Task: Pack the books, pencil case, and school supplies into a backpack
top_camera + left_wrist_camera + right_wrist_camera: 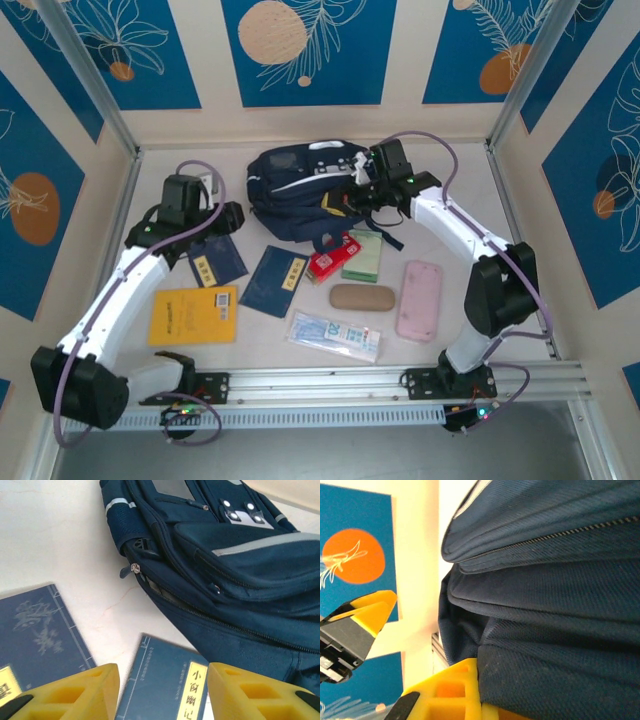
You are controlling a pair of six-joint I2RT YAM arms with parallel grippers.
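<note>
Lying at the back of the table (455, 215), the backpack (300, 190) is by far the biggest thing here, its white stripes and patches turned up. In the left wrist view one zip along its side gapes a little beside the pull; what is inside cannot be told. The books and supplies lie out on the tabletop in front of it.

Next in size is the orange-yellow book (193, 315), flat near the left arm, its white label up. Two navy books lie between it and the bag: the left navy book (217, 262) is partly under the left arm, and the middle navy book (275, 280) sits just below the backpack's lower edge, its yellow label showing.

A pink case (419, 300) lies closed on the right, near the right arm. A clear packet (335, 335) with blue print lies nearest the rail at the front. The pale green pad (363, 257) sits just below the bag's right corner, with the red box (328, 262) just beside it on the left, tilted. A brown oval case (362, 297), closed, rests between the pad and the packet.

The left gripper (162, 672) hangs over the gap between the two navy books with its fingers spread and nothing between them. The right gripper (362, 183) is at the backpack's lower half, right of the middle, closed down, with bag fabric lying over its lower finger; whether a fold is pinched I cannot tell.
</note>
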